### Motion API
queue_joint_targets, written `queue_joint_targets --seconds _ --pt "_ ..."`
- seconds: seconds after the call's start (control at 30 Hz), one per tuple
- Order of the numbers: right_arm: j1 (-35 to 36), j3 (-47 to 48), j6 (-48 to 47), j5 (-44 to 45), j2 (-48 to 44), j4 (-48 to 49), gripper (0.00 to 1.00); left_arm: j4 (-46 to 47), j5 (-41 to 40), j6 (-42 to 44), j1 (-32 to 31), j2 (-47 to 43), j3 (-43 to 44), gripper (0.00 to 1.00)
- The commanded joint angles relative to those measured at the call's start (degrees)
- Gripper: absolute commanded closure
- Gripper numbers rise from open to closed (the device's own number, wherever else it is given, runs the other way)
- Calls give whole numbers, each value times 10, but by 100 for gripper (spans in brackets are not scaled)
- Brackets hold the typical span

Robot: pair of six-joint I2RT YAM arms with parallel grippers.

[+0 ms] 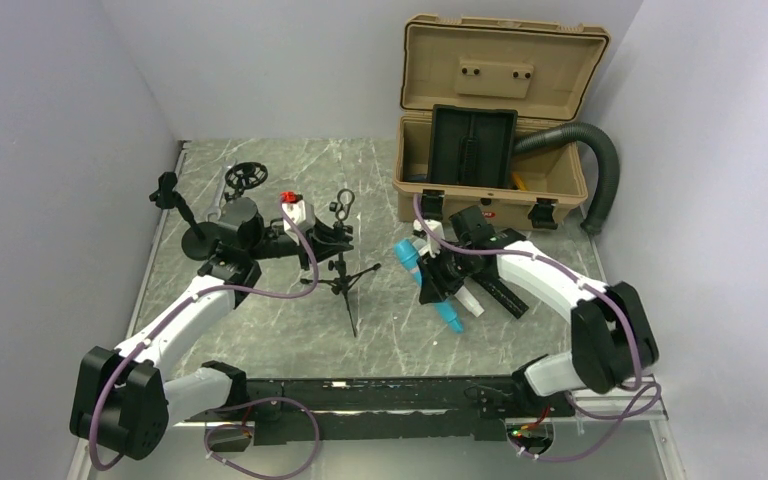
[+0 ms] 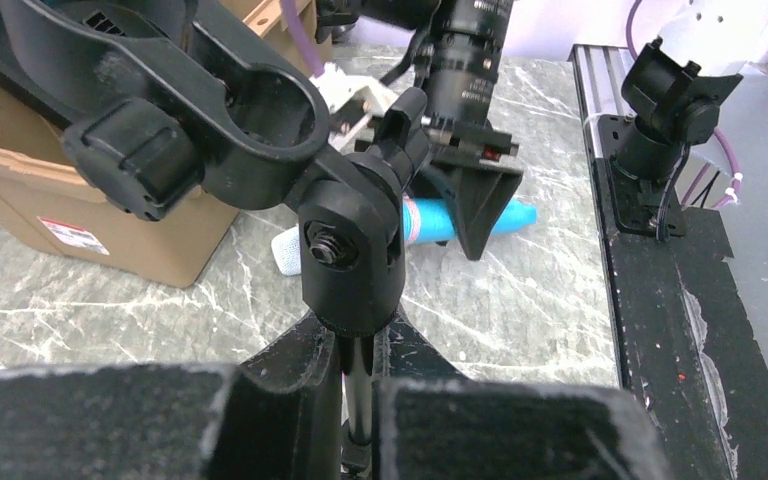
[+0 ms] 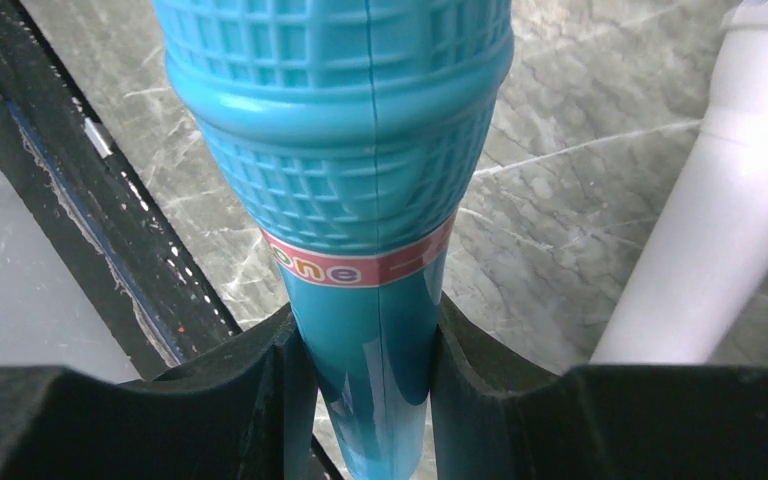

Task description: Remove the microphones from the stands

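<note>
The right gripper [image 3: 370, 395] is clamping the blue microphone [image 3: 340, 150] by its handle, holding it over the table [image 1: 260, 335], right of the stand [image 1: 346, 280] and apart from it. A white tube [image 3: 730, 200] is showing just beside it. The left gripper [image 2: 360, 400] is squeezing the stand's thin pole below its round clip. At the far right, a tan case [image 1: 490, 120] is standing open.

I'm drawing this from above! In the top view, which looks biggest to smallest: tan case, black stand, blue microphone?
1. tan case, clearly largest
2. black stand
3. blue microphone, smallest, though the right gripper hides its middle
</note>
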Motion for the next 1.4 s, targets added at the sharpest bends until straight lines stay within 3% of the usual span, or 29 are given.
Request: queue_joint_targets --seconds 0.0,0.4,0.63,0.83,1.13,1.37 --pt "2 32 45 -2 54 22 89 -6 -60 23 10 3 -2 100" --pt "55 71 55 147 137 19 90 -30 -101 16 10 -1 6 100" --pt "83 95 51 213 171 10 76 -40 -105 9 10 -1 10 96" --pt "119 107 46 254 193 1 71 -55 -105 4 10 1 21 94" --pt "122 92 45 278 204 -3 64 -51 -113 14 10 -23 5 94" --pt "121 70 40 297 181 -4 53 -49 -114 15 10 -25 3 93"
